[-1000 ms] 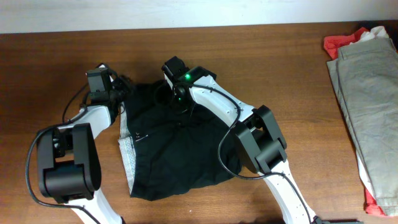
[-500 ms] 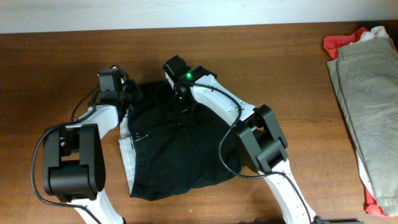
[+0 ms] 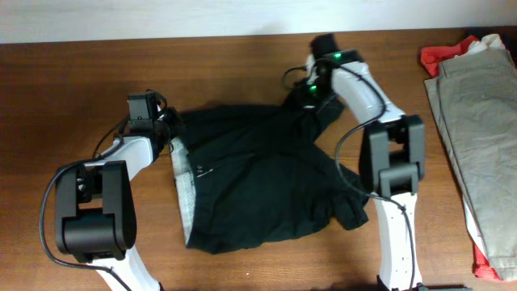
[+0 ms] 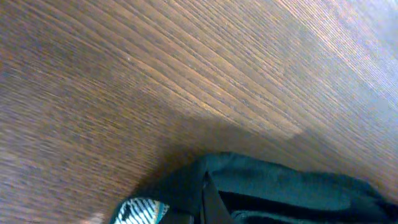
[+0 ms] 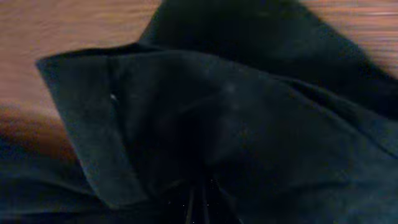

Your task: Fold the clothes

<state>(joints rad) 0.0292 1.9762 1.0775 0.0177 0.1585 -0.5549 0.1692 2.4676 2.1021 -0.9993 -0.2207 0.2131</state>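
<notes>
At the left of the wooden table (image 3: 65,89), the left gripper (image 3: 167,129) has its jaws closed on the left hem of the black garment (image 3: 258,190), beside a strip of pale lining (image 3: 184,190) turned outward. The garment lies rumpled across the table's middle. At its upper right corner the right gripper (image 3: 310,94) is clamped tight on a bunched fold, creases converging into the jaws in the wrist view. Both holds look shallow, so uneven pulling could slip one corner free or set wrinkles into the fold. The lower right hem, lumped near the right arm's base, may drag. A khaki pile (image 3: 477,121) over red cloth (image 3: 440,56) sits well apart, far right.
</notes>
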